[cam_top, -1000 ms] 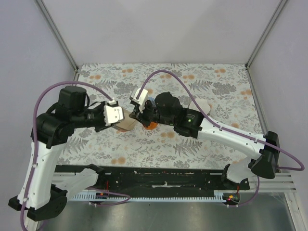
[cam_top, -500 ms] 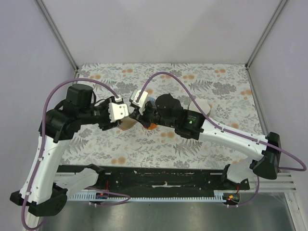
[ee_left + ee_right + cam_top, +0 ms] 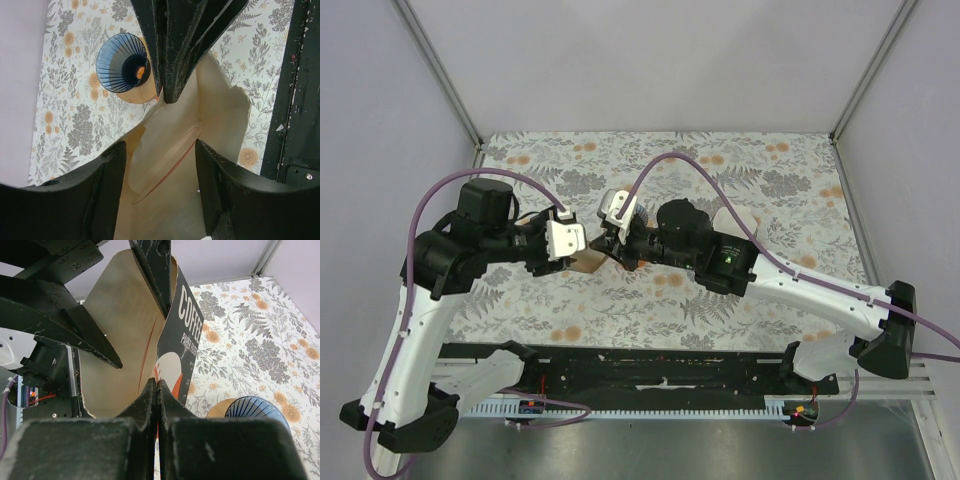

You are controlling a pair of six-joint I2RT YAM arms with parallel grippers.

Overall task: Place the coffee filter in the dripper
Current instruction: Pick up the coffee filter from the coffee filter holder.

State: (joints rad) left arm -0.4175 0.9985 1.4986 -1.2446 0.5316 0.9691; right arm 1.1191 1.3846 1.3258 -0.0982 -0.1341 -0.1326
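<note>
A black pack [image 3: 182, 335] printed "COFFEE PAPER FILTER" stands open between the two arms, its beige inside [image 3: 165, 175] facing the left wrist camera. A beige coffee filter with a curved seam [image 3: 172, 152] lies inside it. My right gripper [image 3: 157, 382] is shut on the edge of the pack's wall. My left gripper [image 3: 160, 150] is open, its fingers [image 3: 75, 320] spread at the pack's mouth with beige paper between them. The blue ribbed dripper [image 3: 122, 62] sits on a wooden base just beyond the pack, and it holds nothing. From above, the pack [image 3: 582, 262] shows as a beige patch between both grippers.
A flower-patterned cloth [image 3: 770, 170] covers the table. A pale cup-like object [image 3: 740, 220] sits behind the right arm. The black front rail [image 3: 300, 100] runs close to the pack. Grey walls and metal posts enclose the back and sides.
My left gripper has opened wider and barely moved; both grippers are still at the pack. The right arm has shifted slightly right and stayed shut.
</note>
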